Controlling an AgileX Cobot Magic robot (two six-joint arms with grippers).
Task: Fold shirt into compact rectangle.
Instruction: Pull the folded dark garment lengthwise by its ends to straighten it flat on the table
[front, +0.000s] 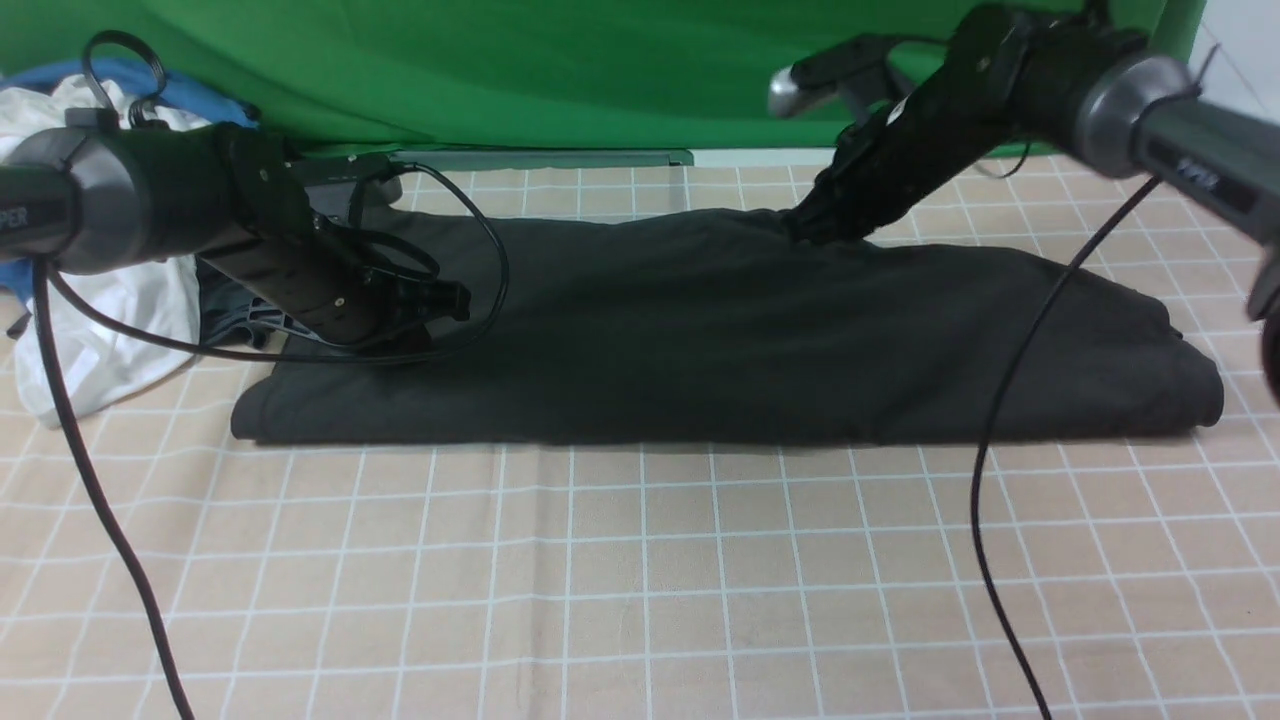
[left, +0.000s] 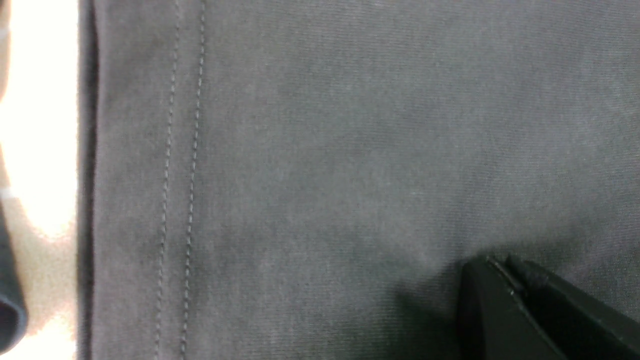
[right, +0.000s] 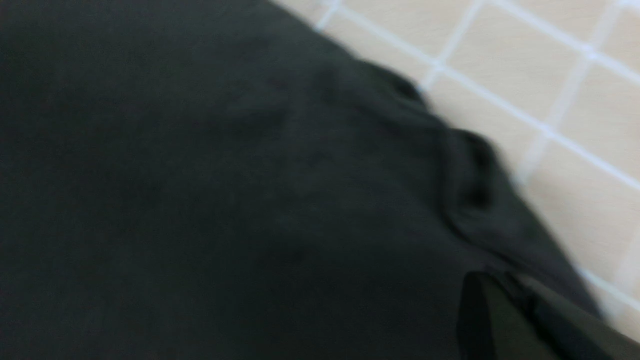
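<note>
Lying across the checked tablecloth (front: 640, 580) as a folded band, the shirt (front: 700, 340) seems pinned for another fold: the left gripper (front: 452, 300), jaws closed, rests on its left end; the right gripper (front: 812, 228), also closed, meets its far edge, pinch unclear.

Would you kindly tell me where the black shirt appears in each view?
Front view: the shirt lies folded across the middle.
Left wrist view: the shirt fills nearly the whole picture.
Right wrist view: the shirt, blurred, covers most of it.
Shared landmark: the beige tablecloth beside its edge.
</note>
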